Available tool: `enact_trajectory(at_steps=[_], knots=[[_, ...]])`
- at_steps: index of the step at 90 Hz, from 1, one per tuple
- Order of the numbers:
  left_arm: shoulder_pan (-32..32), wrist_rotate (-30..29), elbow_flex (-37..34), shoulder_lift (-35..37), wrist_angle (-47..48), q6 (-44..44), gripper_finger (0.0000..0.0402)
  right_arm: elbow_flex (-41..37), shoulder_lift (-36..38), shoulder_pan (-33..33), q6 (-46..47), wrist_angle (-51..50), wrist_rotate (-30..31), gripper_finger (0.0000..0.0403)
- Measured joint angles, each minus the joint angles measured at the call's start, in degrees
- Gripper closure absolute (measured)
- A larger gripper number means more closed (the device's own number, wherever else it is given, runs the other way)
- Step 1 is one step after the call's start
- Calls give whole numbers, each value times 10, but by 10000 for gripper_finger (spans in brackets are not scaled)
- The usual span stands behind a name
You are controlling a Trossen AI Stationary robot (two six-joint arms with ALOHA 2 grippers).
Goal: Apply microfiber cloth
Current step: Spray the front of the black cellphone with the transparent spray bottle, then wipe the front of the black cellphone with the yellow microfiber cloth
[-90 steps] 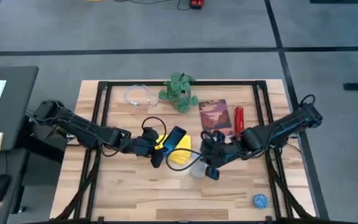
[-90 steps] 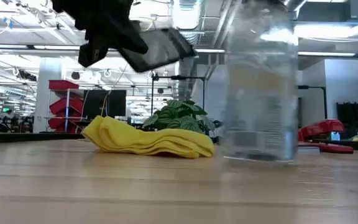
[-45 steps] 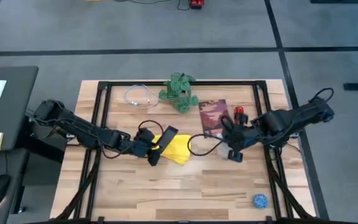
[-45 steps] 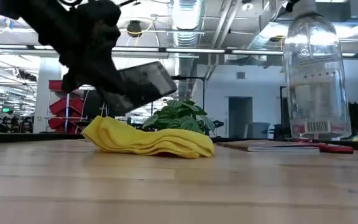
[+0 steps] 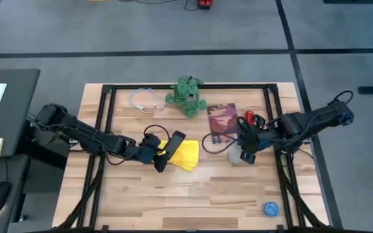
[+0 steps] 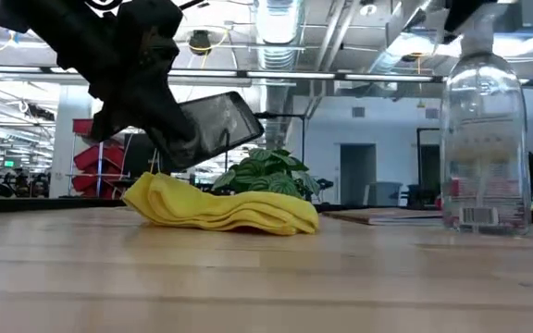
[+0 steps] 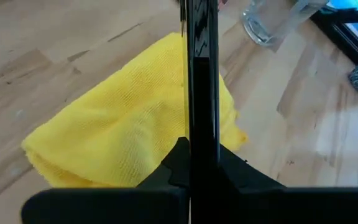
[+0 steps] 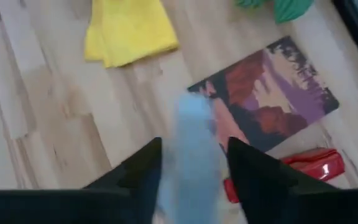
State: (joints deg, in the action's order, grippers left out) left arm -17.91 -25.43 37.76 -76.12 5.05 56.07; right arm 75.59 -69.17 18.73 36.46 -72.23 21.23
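The yellow microfiber cloth (image 5: pixel 185 155) lies bunched on the table's middle (image 6: pixel 220 211). Just above its left part hangs a black phone (image 6: pixel 206 129), with my left gripper (image 5: pixel 162 154) shut on it. My right gripper (image 5: pixel 243 150) is shut on a clear bottle (image 6: pixel 484 148) to the right of the cloth, beside a book (image 5: pixel 222 120). The bottle stands upright with its base down at the table top. My left gripper pinches the phone's two flat faces (image 7: pixel 201 146) between its two fingers at the end nearer the arm. The fingers come from the table's left, slanting down. The phone is lifted clear and tilted, its free end (image 6: pixel 243 106) raised over the cloth. My right gripper holds the bottle near its top (image 6: pixel 475 37), between its two fingers (image 8: pixel 143 165), coming from above. The bottle is upright below the fingers. Its base (image 6: pixel 484 227) rests on the table.
A green plant (image 5: pixel 186 96) and a coiled clear cable (image 5: pixel 144 99) sit at the far side. A red tool (image 5: pixel 250 118) lies right of the book. A small blue ball (image 5: pixel 271 208) lies near the front right. Black frame rails (image 5: pixel 105 129) run along the table's sides.
My right gripper has carried the bottle from beside the cloth toward the table's right and far side, lowering it next to the book. My left gripper has gone down and a little left with the phone, which now hangs closer over the cloth, tilted.
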Motion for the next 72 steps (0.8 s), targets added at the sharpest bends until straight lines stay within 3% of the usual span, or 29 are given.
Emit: enact_trajectory(at_steps=[11,19,46,57,72], knots=[[0,0,0,0,-5,8,395,20,20,-15,-5,-14,-1,144],[0,-3,1,0,-9,6,395,61,26,-23,-19,-31,0,130],[27,-7,1,0,41,-105,395,244,-30,-41,-185,-23,14,152],[56,23,1,-10,85,-150,395,310,-72,-51,-216,-3,15,163],[89,124,5,-74,70,-226,395,376,-131,-54,-251,22,14,173]])
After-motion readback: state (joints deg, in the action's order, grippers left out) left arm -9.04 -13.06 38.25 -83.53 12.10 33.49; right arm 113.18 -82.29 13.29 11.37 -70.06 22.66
